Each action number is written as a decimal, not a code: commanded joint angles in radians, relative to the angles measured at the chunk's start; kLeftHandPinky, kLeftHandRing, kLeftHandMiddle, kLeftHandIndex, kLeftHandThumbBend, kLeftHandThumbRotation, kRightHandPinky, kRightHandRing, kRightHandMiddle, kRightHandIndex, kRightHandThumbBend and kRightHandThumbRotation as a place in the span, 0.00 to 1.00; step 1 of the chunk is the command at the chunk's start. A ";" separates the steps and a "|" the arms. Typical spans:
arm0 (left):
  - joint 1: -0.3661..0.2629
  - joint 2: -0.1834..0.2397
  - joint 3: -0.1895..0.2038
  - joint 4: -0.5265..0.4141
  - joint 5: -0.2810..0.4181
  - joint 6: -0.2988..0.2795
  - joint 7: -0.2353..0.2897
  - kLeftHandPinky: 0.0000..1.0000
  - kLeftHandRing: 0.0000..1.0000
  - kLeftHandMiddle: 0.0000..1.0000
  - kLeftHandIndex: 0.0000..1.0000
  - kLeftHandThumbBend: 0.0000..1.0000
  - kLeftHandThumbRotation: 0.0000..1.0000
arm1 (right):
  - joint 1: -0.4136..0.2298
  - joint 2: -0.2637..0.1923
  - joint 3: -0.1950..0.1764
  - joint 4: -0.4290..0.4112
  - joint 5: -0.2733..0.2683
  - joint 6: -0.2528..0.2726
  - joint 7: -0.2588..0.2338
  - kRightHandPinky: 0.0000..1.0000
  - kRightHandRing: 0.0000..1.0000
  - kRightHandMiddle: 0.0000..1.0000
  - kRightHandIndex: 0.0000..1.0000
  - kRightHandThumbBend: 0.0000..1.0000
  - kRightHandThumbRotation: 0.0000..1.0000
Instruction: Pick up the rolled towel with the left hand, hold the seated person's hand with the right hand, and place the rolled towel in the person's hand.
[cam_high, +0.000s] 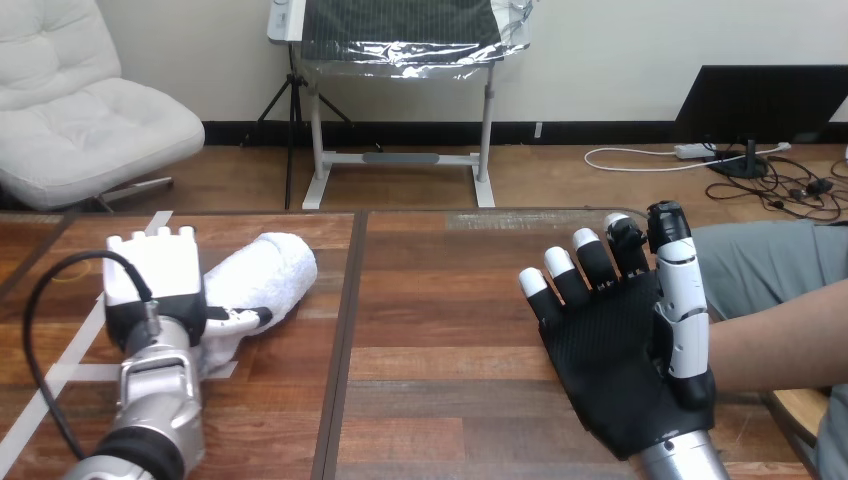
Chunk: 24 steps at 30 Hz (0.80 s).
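Gripping rolled towel (275, 265) — white, fluffy | L robot hand (155, 280) curled round it | R robot hand (615, 350) — fingers straight

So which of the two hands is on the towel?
The left hand, its thumb wrapped over the white towel. The right hand is open, fingers straight, well clear of it.

person's hand behind the right hand (620, 350) (forearm (775, 345) alone plain); rolled towel (268, 268) partly under left hand (155, 285)
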 joint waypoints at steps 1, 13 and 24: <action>0.003 0.029 -0.003 -0.032 -0.004 -0.005 0.032 0.96 0.97 0.98 0.96 0.87 0.75 | 0.096 0.037 0.017 -0.036 0.009 -0.007 0.024 0.11 0.21 0.30 0.32 0.55 0.34; 0.025 0.039 -0.016 -0.024 -0.004 0.010 0.021 0.90 0.95 0.97 0.95 0.86 0.71 | 0.124 0.023 0.012 -0.062 0.037 0.016 0.021 0.12 0.21 0.30 0.32 0.53 0.35; 0.039 0.057 -0.030 -0.046 0.003 0.013 -0.053 0.88 0.93 0.95 0.94 0.84 0.72 | 0.136 0.004 -0.004 -0.110 0.068 0.053 -0.003 0.13 0.21 0.31 0.34 0.53 0.36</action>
